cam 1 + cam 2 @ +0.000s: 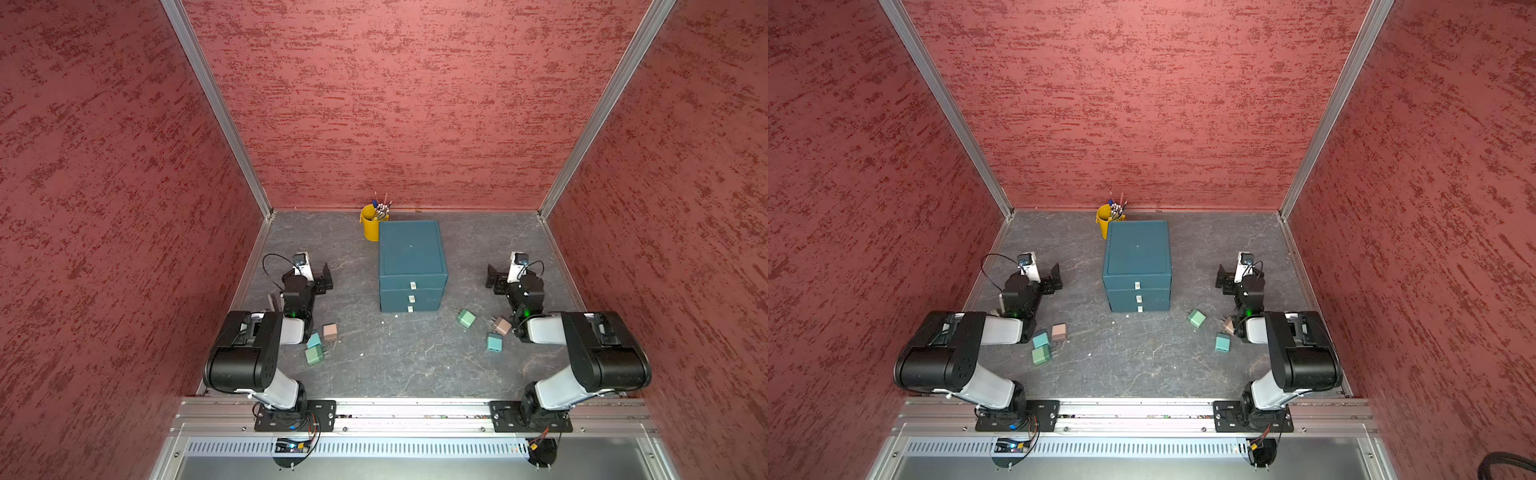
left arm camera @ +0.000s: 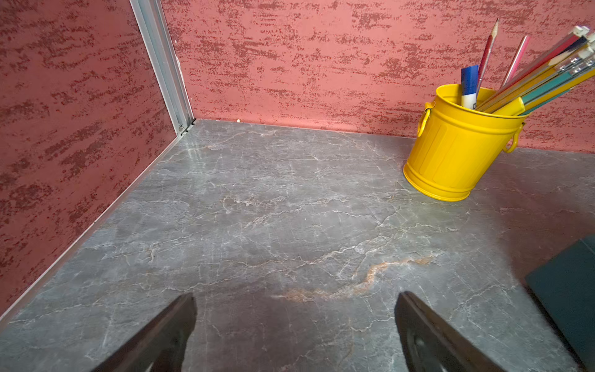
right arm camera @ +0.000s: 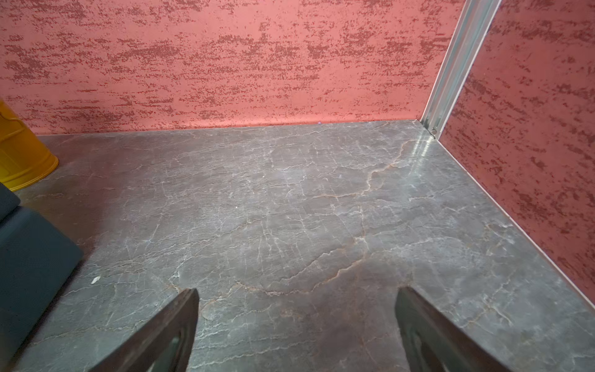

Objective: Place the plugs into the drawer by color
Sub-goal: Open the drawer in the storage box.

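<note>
The dark teal drawer (image 1: 411, 266) (image 1: 1137, 257) stands mid-table with all three drawers shut. Left of it lie a pinkish beige plug (image 1: 330, 331), a teal-blue plug (image 1: 314, 340) and a mint green plug (image 1: 312, 355). To its right lie a mint green plug (image 1: 466, 319), a pinkish beige plug (image 1: 502, 325) and a teal-blue plug (image 1: 494, 343). My left gripper (image 1: 325, 277) (image 2: 296, 299) hovers open and empty left of the drawer. My right gripper (image 1: 493, 279) (image 3: 297, 296) stands open and empty on the drawer's right. Both wrist views show only bare table between the jaws.
A yellow pen cup (image 1: 370, 226) (image 2: 457, 148) full of pencils stands behind the drawer's left corner, against the back wall. Red walls close in three sides. Flat beige-grey strips (image 1: 274, 301) lie beside the left arm. A metal rail (image 1: 415, 409) runs along the front edge.
</note>
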### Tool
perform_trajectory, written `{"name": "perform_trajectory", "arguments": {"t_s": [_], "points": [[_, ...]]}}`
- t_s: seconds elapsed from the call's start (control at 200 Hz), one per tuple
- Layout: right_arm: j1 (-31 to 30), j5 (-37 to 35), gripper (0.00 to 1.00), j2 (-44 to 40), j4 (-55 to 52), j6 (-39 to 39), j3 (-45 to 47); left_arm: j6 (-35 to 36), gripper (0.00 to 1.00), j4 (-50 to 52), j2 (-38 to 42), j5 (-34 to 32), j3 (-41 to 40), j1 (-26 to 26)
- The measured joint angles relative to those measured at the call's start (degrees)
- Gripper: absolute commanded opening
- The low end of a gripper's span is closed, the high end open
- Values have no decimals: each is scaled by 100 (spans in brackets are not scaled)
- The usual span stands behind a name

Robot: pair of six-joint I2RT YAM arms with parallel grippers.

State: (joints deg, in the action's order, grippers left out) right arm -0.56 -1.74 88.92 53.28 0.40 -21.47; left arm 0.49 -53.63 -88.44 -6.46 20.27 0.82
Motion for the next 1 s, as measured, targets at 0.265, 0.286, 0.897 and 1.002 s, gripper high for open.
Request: {"name": "perform_trajectory", "arguments": {"t_s": [0.265, 0.286, 0.897, 1.002], "points": [[0, 0, 98, 0, 0, 0, 0, 4, 100, -70, -2, -98, 0, 50], [0, 0, 98, 0, 0, 0, 0, 4, 100, -79, 0, -105, 0, 57], [-13, -474, 98, -1939, -1401, 315, 164, 50, 100, 485, 358, -173, 68, 96], [-15, -828, 98, -3814, -2850, 1073, -372, 96, 100, 1644, 1073, -533, 699, 411]]}}
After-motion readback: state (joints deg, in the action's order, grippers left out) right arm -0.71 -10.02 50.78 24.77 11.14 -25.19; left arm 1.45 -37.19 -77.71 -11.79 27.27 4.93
